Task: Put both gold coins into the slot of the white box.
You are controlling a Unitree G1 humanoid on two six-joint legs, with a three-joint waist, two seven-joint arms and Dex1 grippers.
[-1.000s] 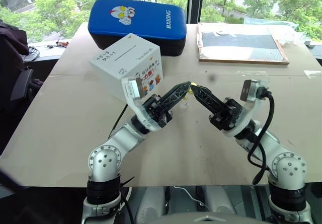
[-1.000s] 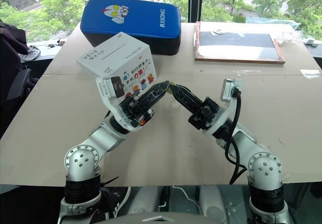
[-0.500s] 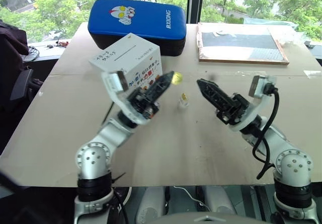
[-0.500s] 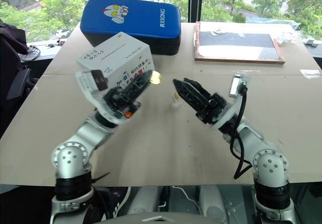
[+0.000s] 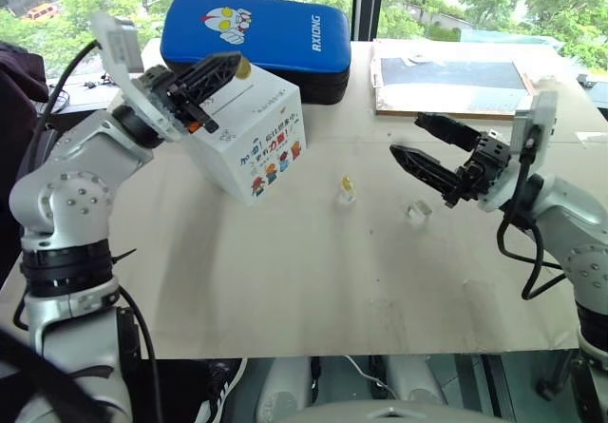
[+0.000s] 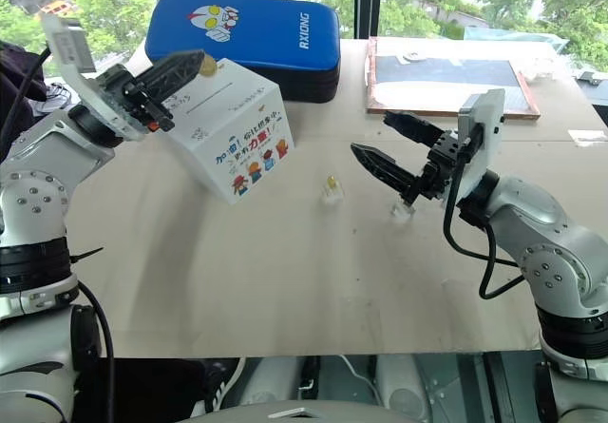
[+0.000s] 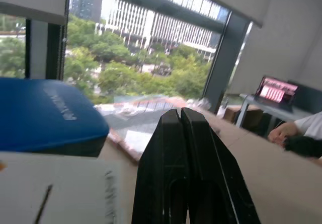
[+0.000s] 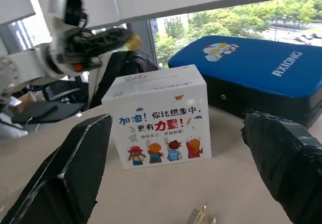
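Note:
The white box (image 5: 256,138) stands at the table's left, its cartoon side toward me and its slot (image 6: 205,104) on top. My left gripper (image 5: 237,63) is raised over the box's top, shut on a gold coin (image 5: 243,65) at its fingertips. The same coin (image 8: 134,40) shows in the right wrist view. In the left wrist view the left gripper's fingers (image 7: 171,148) are pressed together. The other gold coin (image 5: 347,185) sits in a small clear holder at the table's middle. My right gripper (image 5: 407,133) hovers open to the right of that holder, holding nothing.
An empty clear holder (image 5: 416,212) lies below the right gripper. A blue padded case (image 5: 256,33) lies behind the box. A wood-framed board (image 5: 456,81) is at the back right. A person's hand (image 7: 284,132) rests at a far desk.
My left gripper has lifted the coin from the table's middle, up and left to above the box. The right gripper has opened and drawn back right. An empty clear holder now lies beneath it.

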